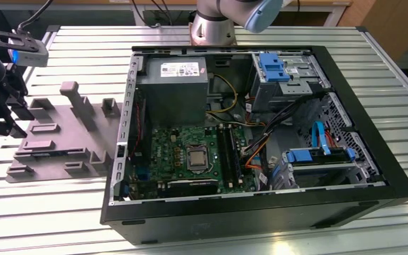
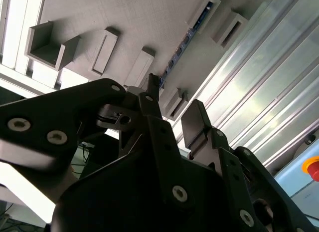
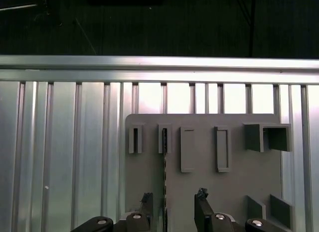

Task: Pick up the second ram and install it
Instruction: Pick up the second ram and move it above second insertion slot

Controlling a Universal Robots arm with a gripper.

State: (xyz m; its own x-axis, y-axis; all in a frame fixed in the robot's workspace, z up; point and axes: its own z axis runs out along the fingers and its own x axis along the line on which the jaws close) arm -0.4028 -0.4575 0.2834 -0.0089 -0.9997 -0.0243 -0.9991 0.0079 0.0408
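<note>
Hovering over thin dark second ram (image 3: 164, 152) edge-up in matte grey holder (image 3: 234, 192), claw (image 3: 174, 196) apart.

Bright, even light from overhead. The bench (image 1: 69, 212) slats throw white glare in every view, strongest in the second wrist view, where the gripper (image 2: 173, 100) looms dark. Soft shadow fills the computer case (image 1: 261, 215).

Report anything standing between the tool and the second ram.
Nothing visible does. In the first wrist view the open tool hangs over the grey holder, where the second ram stands on edge, lined up with the finger gap.
</note>
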